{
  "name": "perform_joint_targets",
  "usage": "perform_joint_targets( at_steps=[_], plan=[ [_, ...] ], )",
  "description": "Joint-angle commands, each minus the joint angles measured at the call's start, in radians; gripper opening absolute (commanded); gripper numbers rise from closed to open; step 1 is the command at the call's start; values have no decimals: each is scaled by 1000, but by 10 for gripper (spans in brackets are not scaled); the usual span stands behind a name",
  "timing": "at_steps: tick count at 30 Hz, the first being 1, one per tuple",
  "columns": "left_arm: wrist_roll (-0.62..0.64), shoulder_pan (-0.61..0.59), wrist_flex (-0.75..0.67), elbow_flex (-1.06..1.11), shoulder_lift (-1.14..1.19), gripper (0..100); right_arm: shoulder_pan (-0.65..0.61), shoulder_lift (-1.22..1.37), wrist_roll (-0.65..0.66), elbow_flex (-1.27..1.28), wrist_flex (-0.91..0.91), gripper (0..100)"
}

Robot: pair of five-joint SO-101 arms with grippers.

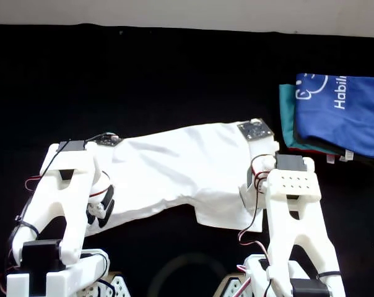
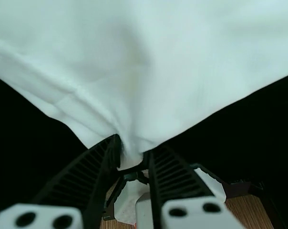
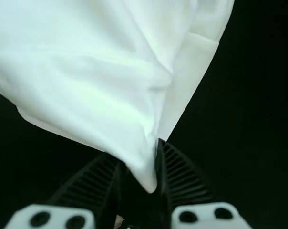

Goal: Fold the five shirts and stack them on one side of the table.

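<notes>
A white shirt (image 1: 187, 167) hangs stretched between my two arms above the black table (image 1: 143, 80). My left gripper (image 2: 132, 160) is shut on a bunched edge of the white shirt (image 2: 149, 71). My right gripper (image 3: 144, 174) is shut on another edge of the white shirt (image 3: 96, 81), which drapes away from its fingers. In the high view the left arm (image 1: 69, 185) holds the shirt's left end and the right arm (image 1: 286, 185) its right end. A stack of folded shirts (image 1: 335, 117), blue on top with green beneath, lies at the table's right side.
Black table surface spreads behind and to the left of the shirt. The table's far edge (image 1: 174, 26) meets a pale wall. Wood floor (image 2: 249, 214) shows past the table edge in the left wrist view.
</notes>
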Motion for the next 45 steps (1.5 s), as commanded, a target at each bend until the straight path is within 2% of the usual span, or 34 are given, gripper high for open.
perform_joint_targets(
  at_steps=[1, 7, 12, 14, 15, 17, 18, 20, 23, 28, 36, 45],
  plan=[
    [-6, -1, 43, -50, -33, 171, 8, -31, 8, -31, 54, 241],
    [-8, -97, 212, -308, -33, 171, 8, -31, 3, -294, 220, 243],
    [-8, -156, 302, -581, -30, 171, 10, -18, 0, -524, 234, 242],
    [-3, -163, 282, -619, -22, 163, -1, -5, -2, -561, 176, 232],
    [-2, -159, 247, -610, -21, 133, -18, 12, -2, -559, 139, 197],
    [20, -147, 155, -565, 1, 10, -50, 68, -2, -559, 76, 67],
    [48, -142, 117, -547, 27, 7, -71, 107, -2, -562, 54, 2],
    [86, -136, 61, -529, 104, 30, -107, 194, -2, -567, 28, 32],
    [126, -134, 5, -558, 263, 8, -148, 334, -2, -587, -30, 9],
    [141, -136, -6, -713, 541, 8, -186, 545, -2, -691, -111, 5],
    [137, -153, 31, -1156, 883, 8, -177, 924, -2, -926, -189, 5],
    [135, -185, 215, -1913, 1339, 8, -168, 1270, 0, -1349, -188, 5]
  ],
)
